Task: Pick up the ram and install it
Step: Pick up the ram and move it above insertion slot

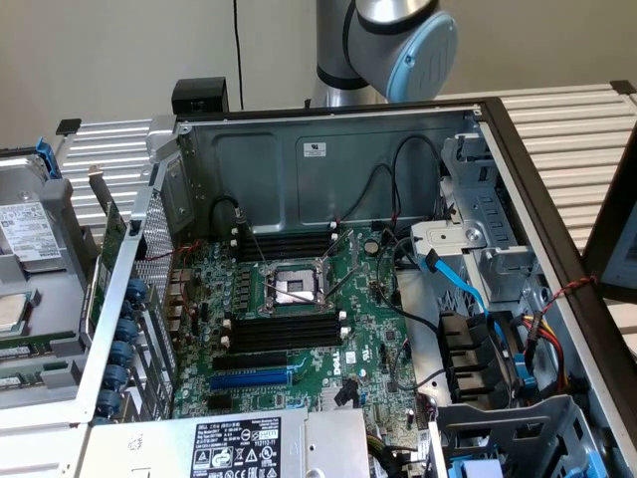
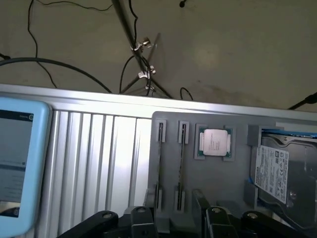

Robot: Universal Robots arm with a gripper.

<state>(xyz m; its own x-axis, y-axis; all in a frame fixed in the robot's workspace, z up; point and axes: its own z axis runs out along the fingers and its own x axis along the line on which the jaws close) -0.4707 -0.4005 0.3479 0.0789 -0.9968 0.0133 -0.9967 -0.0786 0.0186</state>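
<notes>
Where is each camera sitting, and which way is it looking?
Exterior view: raised off the arm, looking down into the open computer case at its motherboard; the arm's blue-capped joint shows behind the case.
Wrist view: on the wrist, looking down over the gripper at a grey tray holding the ram, a chip and a hard drive.
Shared: the tray, the hard drive and the ridged table.

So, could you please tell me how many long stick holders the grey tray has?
2: the first holder at the grey tray's edge, the second holder beside it, nearer the processor chip. Others may be hidden.
</notes>
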